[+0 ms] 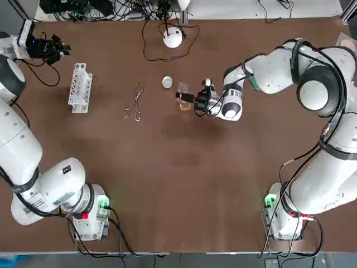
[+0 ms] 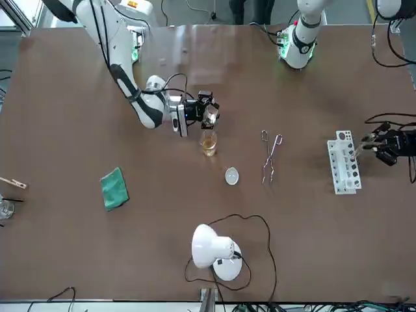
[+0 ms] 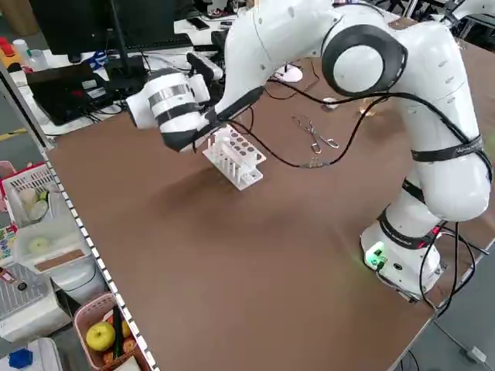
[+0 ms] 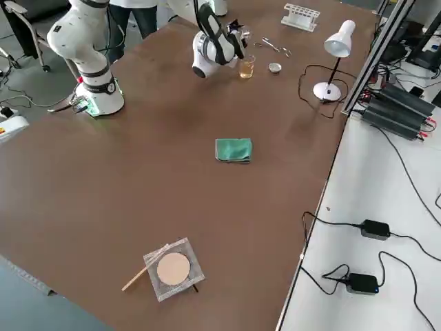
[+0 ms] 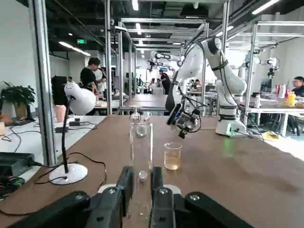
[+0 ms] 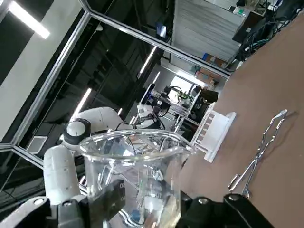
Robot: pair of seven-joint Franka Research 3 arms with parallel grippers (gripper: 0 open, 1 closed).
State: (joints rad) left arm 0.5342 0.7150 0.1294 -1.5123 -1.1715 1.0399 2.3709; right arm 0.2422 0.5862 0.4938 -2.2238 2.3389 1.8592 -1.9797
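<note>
In the top view, the right gripper [image 1: 187, 97] hangs over mid-bench [image 1: 178, 184], its fingers clenched on a small glass beaker [image 1: 183, 87] just above a standing beaker [image 1: 184, 105] that holds amber liquid. We judge the pour largely done. The left gripper [image 1: 58, 47] sits at the far left corner, beyond the white test-tube rack [image 1: 79, 88].

In the front view, the held beaker is tipped close over the standing one. Thin metal tongs [image 2: 270, 156] lie nearby on the matte brown surface.

In the left wrist view, the fingers [image 5: 124, 183] pinch a slim, clear test tube [image 5: 140, 152]. It is not yet racked, so we think that step remains.

In the right wrist view, the glass beaker is thin-walled and clear with a flared rim, and it looks empty to us.
</note>
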